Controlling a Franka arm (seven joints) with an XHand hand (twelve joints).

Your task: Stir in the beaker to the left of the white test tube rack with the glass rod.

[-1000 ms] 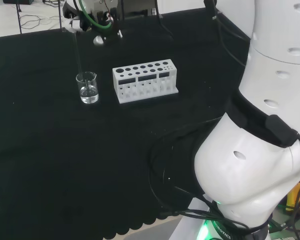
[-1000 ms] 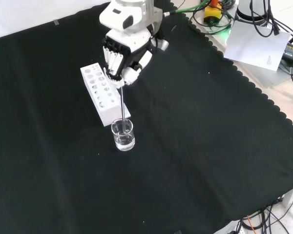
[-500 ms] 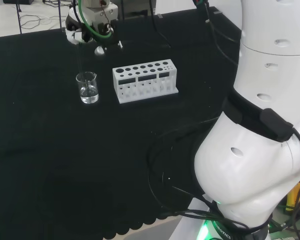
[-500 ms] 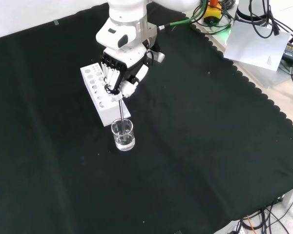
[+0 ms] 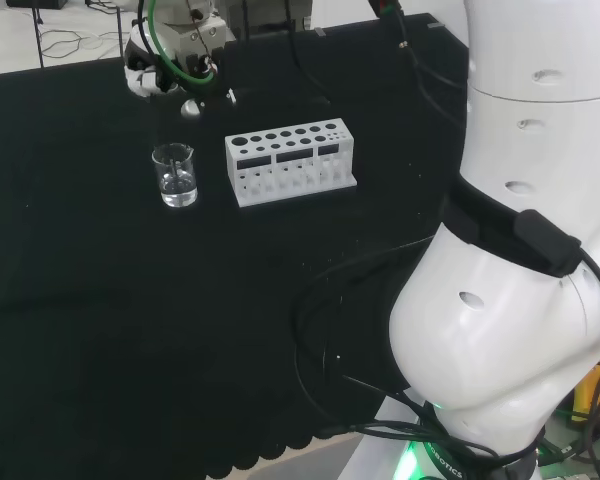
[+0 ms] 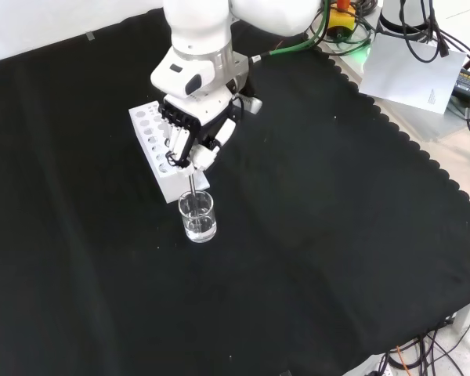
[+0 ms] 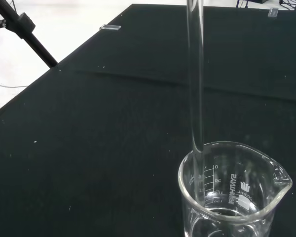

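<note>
The glass rod [image 7: 195, 74] is pinched in the curled fingers [image 6: 180, 149] of the hand [image 6: 194, 133] and is held upright, its lower end dipped inside the beaker [image 6: 197, 217]. The beaker, partly filled with clear liquid, is set on the bench [image 6: 337, 235] just beside one end of the white test tube rack [image 5: 290, 161], below the hand.

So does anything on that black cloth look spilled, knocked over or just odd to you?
Nothing stands out. The beaker stands upright with clear liquid inside and no wet patch shows around it. The white test tube rack sits flat beside it. The robot hand holds the glass rod upright, its tip inside the beaker.
</note>
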